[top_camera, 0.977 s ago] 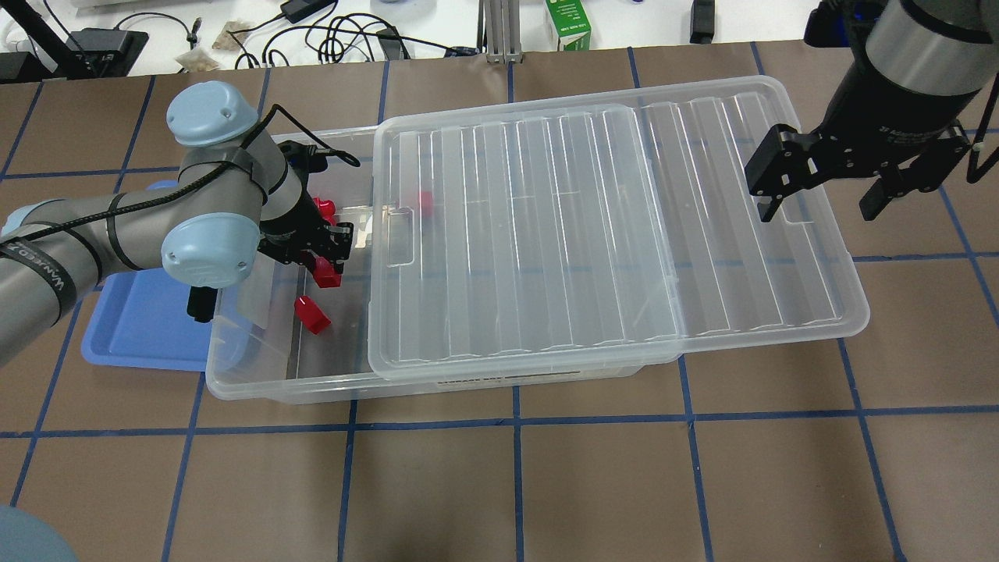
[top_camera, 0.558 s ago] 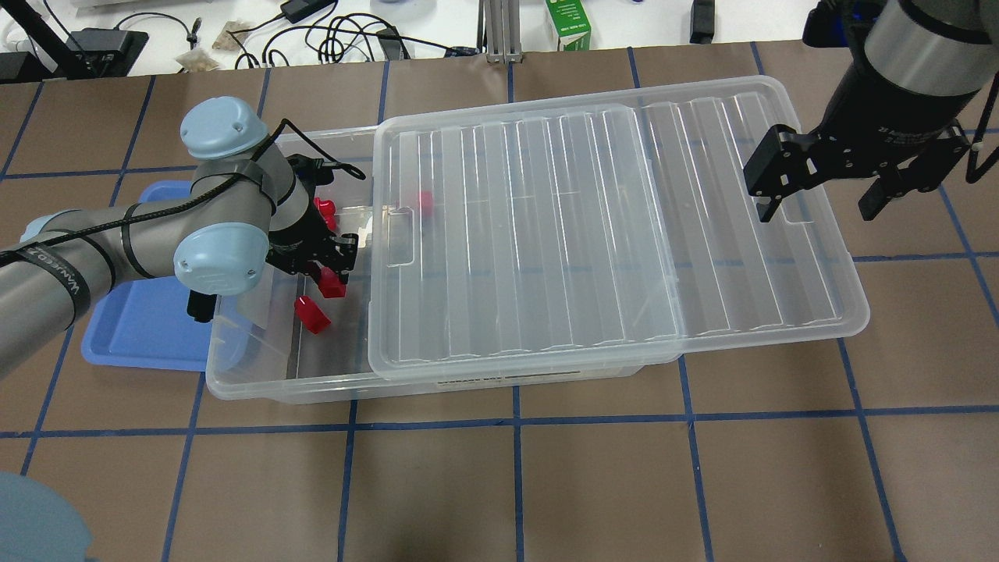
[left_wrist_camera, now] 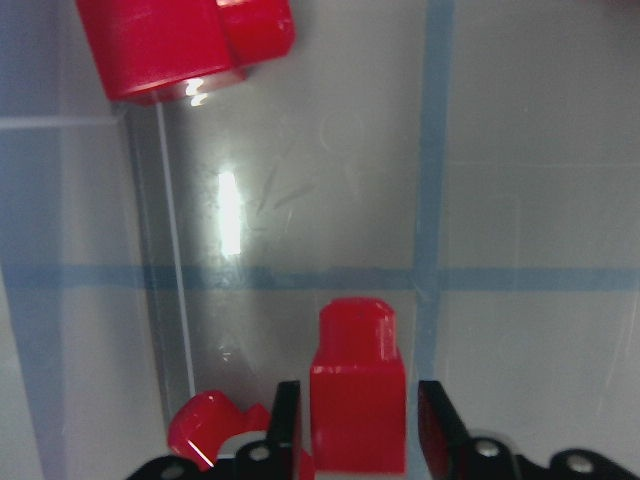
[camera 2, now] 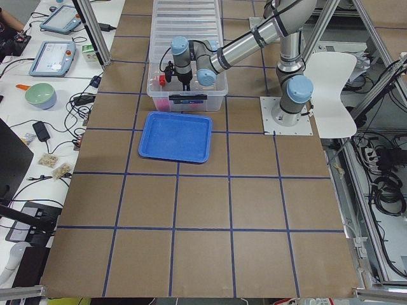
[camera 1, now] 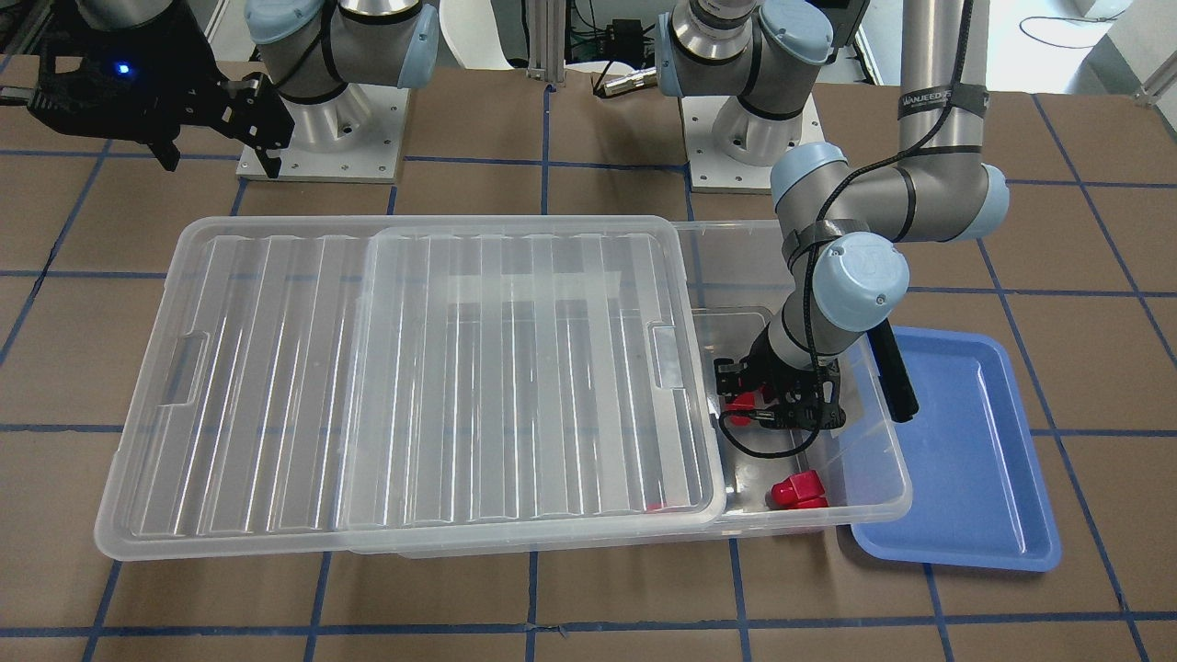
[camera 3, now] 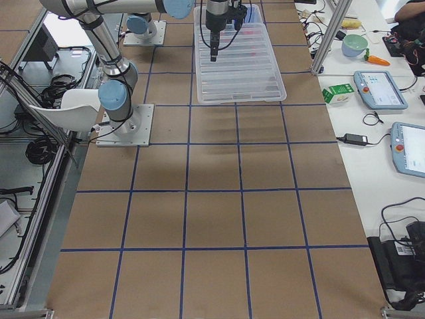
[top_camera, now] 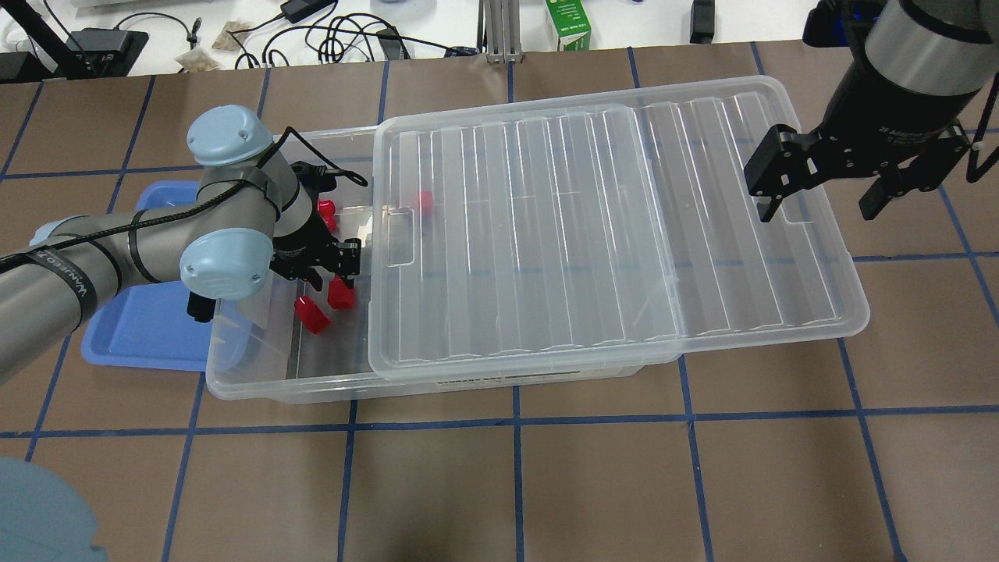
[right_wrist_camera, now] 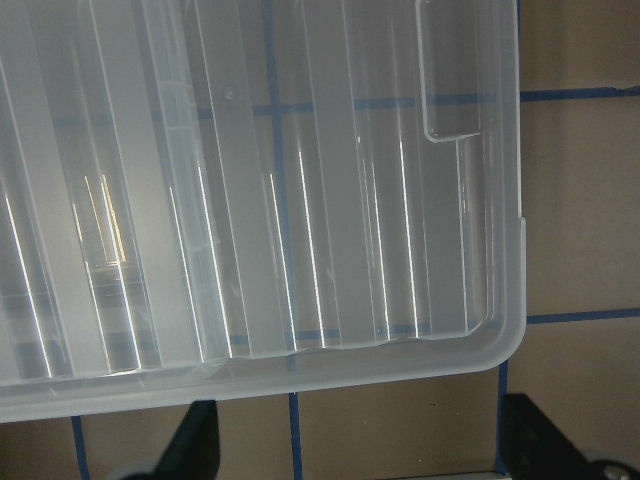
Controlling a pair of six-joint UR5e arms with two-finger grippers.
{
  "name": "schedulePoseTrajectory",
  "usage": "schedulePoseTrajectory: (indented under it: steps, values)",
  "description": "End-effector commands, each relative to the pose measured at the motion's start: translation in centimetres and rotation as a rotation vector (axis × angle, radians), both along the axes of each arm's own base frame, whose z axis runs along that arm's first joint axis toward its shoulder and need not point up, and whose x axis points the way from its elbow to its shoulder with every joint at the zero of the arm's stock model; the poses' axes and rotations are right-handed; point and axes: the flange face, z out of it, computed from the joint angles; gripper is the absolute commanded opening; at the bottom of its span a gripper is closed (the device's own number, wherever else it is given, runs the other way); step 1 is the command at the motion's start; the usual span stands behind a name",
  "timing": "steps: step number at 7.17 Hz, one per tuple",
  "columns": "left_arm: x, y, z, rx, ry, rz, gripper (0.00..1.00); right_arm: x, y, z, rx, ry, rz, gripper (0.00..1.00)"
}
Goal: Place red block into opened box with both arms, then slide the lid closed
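Observation:
The clear box [top_camera: 273,386] lies across the table. Its ribbed lid [top_camera: 546,234] is slid toward my right and leaves the left end uncovered. My left gripper [top_camera: 332,269] reaches down into that uncovered end and is opening around a red block [left_wrist_camera: 358,400], which sits low near the box floor with its stub pointing away. Two more red blocks [top_camera: 314,316] [top_camera: 324,207] lie on the floor close by. A third [top_camera: 425,201] shows through the lid. My right gripper [top_camera: 819,204] hangs open above the lid's right short edge, by its notch [right_wrist_camera: 455,80].
A blue tray [top_camera: 148,328] rests against the box's left end, partly under my left arm. Cables, a green carton [top_camera: 568,23] and devices line the far table edge. The lid overhangs the box's right end.
My left gripper has sunk lower into the box and shifted slightly toward the lid, carrying the red block with it. The right gripper and the lid have stayed still.

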Motion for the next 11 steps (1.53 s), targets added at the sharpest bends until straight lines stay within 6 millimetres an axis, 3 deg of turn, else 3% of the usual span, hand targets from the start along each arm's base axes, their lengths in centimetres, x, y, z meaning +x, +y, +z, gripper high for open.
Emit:
schedulePoseTrajectory:
  steps: [1,2,3,5,8,10,11]
  values:
    - [0.0,0.0,-0.1,0.001,0.0,0.0,0.82,0.0,0.0,0.0,-0.001,0.0,0.004,1.0]
    - [0.0,-0.3,0.7,-0.022,-0.002,-0.01,0.83,-0.1,-0.1,-0.1,0.0,0.001,0.008,1.0]
    - [0.2,-0.6,2.5,-0.058,-0.007,-0.009,1.0,0.0,-0.1,-0.1,0.002,-0.002,0.008,1.0]
    - [0.5,-1.5,7.0,-0.091,-0.019,-0.005,1.0,0.0,0.0,0.1,-0.003,-0.002,0.007,1.0]
    - [-0.1,-1.7,18.0,-0.063,-0.02,-0.001,1.0,-0.2,-0.3,-0.3,0.004,0.007,-0.004,1.0]
    - [-0.5,0.6,25.2,-0.07,-0.021,0.002,1.0,-1.2,-1.2,-0.9,0.011,0.01,0.001,1.0]
    - [-0.7,2.1,26.9,-0.074,-0.019,0.003,1.0,-2.5,-2.7,-1.8,0.001,0.011,0.021,1.0]
